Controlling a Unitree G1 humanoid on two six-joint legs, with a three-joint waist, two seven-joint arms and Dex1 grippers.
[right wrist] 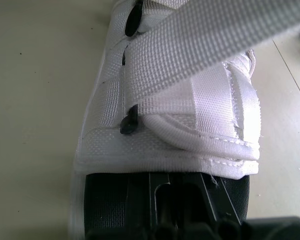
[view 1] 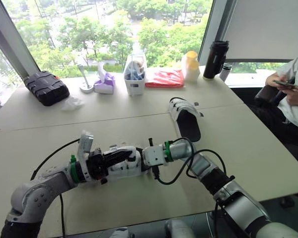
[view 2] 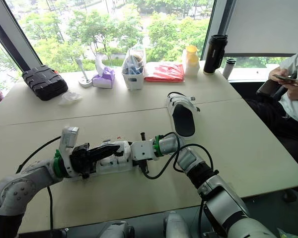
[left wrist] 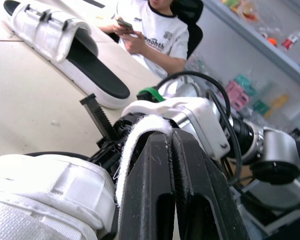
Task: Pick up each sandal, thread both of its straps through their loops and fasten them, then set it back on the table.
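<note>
Two sandals: far sandal rests on table, straps seemingly fastened. Near sandal sits between grippers; left gripper pinches its strap tight; right gripper hold: cannot tell. Fastening not yet done.

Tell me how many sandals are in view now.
2. One sandal is near the front of the table, between the left gripper and right gripper; the other sandal lies farther back, to the robot's right.

Table bare at left; spare sandal obstructs ahead right; black case, tissue box seemingly well back.
</note>
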